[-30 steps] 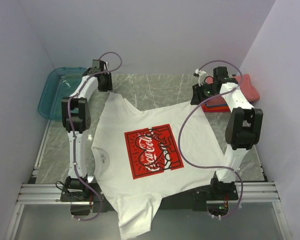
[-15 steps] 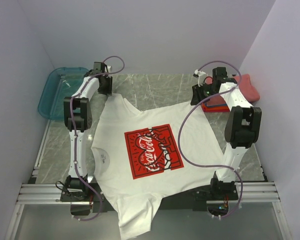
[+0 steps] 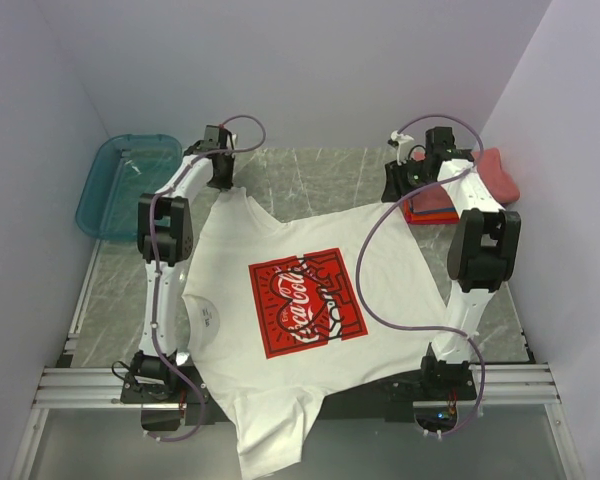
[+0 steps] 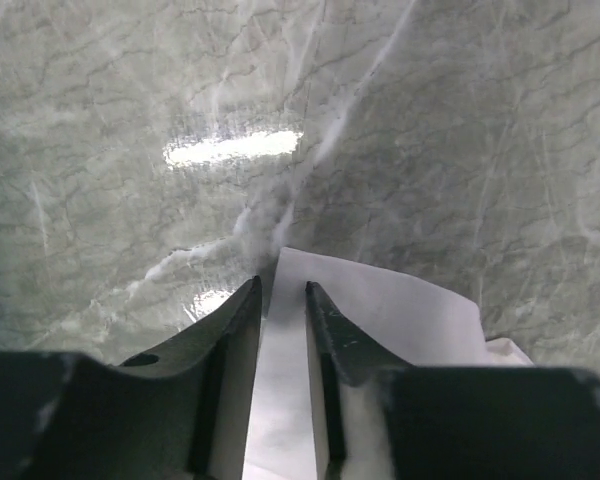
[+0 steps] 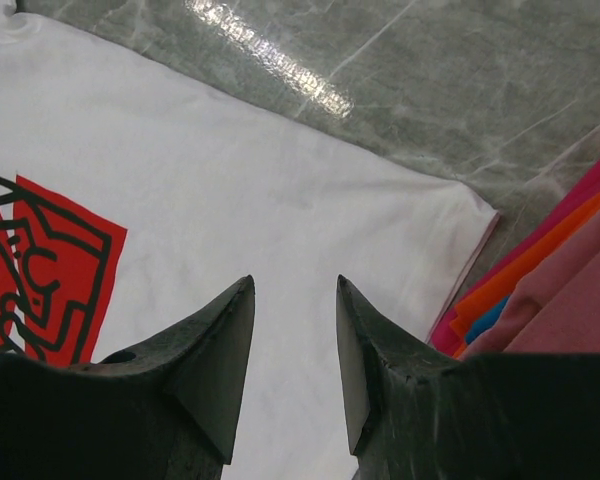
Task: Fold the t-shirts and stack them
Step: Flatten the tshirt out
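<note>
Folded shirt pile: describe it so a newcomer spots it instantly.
On the marble table, look to the far right corner, by the right wall. The folded pile lies there beside the spread white shirt; only it shows stacked coral, orange and blue layers.

Left gripper [image 3: 219, 176]: lowering and closing on the tip of the white tee [image 3: 230, 265]'s far-left sleeve.
Left arm elbow [image 3: 165, 228]: swinging right, closing in on the tee's shoulder edge.
Left purple cable [image 3: 248, 126]: its loop is travelling right and a little nearer the front.
Right gripper [image 3: 396, 184]: creeping slightly toward the back wall.
Right arm elbow [image 3: 480, 245]: leaning a touch leftward and back.
</note>
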`<state>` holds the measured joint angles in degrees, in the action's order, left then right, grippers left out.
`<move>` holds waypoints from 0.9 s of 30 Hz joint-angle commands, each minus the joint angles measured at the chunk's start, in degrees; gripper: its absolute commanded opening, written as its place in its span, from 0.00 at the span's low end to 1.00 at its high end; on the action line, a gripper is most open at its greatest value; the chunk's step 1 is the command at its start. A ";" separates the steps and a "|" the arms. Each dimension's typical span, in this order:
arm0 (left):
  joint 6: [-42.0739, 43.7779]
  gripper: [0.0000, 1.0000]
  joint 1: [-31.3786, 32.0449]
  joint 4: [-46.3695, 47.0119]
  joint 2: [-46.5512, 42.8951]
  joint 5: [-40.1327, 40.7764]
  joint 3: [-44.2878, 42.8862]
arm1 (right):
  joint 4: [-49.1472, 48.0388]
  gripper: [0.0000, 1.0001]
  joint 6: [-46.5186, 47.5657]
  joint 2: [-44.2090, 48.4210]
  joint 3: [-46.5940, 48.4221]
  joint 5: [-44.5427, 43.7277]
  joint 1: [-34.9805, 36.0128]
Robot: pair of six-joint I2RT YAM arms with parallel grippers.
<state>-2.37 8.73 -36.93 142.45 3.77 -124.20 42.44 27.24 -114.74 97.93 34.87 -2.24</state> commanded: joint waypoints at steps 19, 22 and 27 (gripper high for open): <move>-3.07 0.00 -1.26 0.80 -9.38 5.37 9.93 | 2.30 0.45 -0.97 -10.24 14.65 -12.19 3.73; -3.78 0.00 -1.44 2.03 -12.19 3.71 13.54 | 2.48 0.45 -0.35 -12.43 17.11 -16.05 3.91; -4.92 0.00 -1.88 3.70 -15.09 1.86 16.97 | 2.83 0.43 1.58 -15.34 19.14 -23.07 4.52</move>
<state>-5.67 6.66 -34.87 132.33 7.92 -108.66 44.71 27.24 -129.12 114.48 18.04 1.87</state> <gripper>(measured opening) 0.012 0.432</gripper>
